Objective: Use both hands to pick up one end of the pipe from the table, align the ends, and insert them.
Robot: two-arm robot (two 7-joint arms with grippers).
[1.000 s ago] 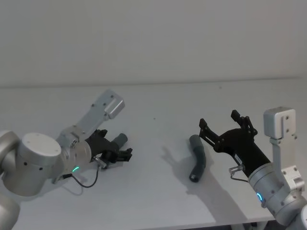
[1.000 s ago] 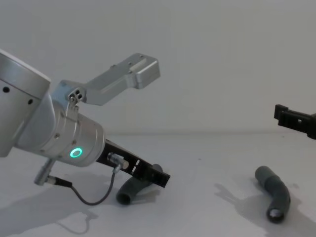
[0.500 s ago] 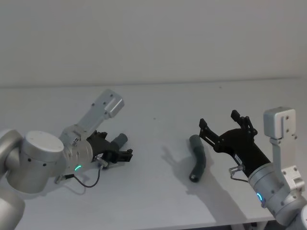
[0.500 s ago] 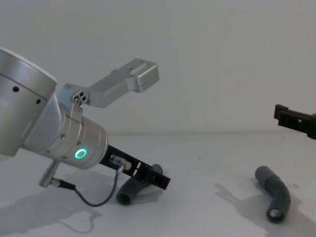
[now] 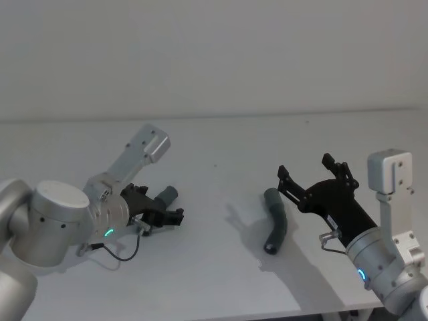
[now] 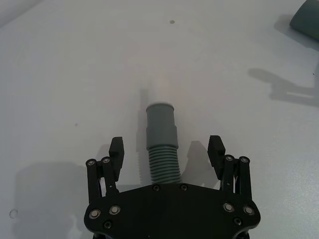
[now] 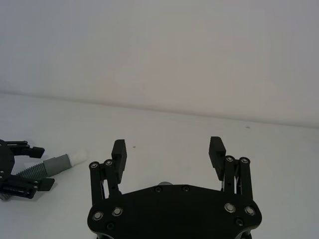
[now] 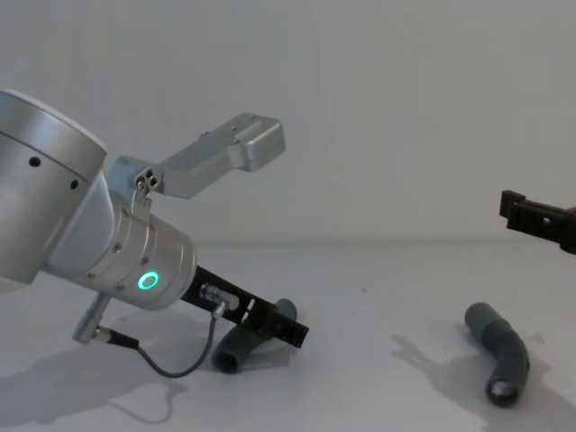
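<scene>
Grey pipe piece (image 6: 161, 130) lay inside the wide-open left end effector (image 6: 167, 145). The right end effector (image 5: 305, 165) hovered wide near the other pipe piece (image 5: 276, 227).

My table (image 5: 221, 137) is a broad, matte white surface, and two bent grey hose pieces lie flat on it, well apart. The left hose piece (image 5: 166, 196) rests on my left side, its ribbed middle leading to a smooth grey cuff. The right hose piece (image 5: 275, 226) lies on my right side, curved, its open dark end turned towards me. Between them, farther back, a small dark speck (image 5: 215, 165) marks the bare surface
</scene>
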